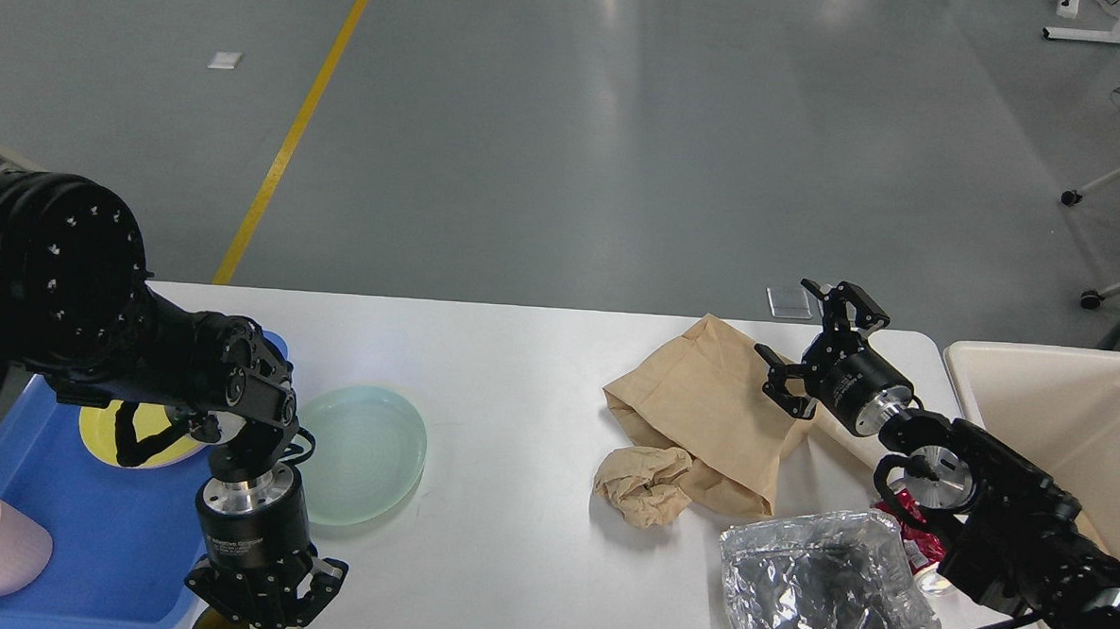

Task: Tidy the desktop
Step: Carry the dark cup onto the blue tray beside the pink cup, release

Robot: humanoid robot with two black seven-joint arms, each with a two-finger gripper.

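Desktop [512,558], white and wide, spanning the foreground between blue tray [86,558] on the left edge and cream bin [1066,422] at far right. Brown paper bag [707,406] lying flat right of centre, crumpled paper wad [642,484] touching its near edge. Crinkled foil container [818,586] at the front right. Pale green plate [360,452] beside the tray. Left gripper [259,613] pointing down at the front edge over a dark round item, fingers closed around it or not: cannot tell. Right gripper [809,344] above the bag's far corner, fingers spread apart.
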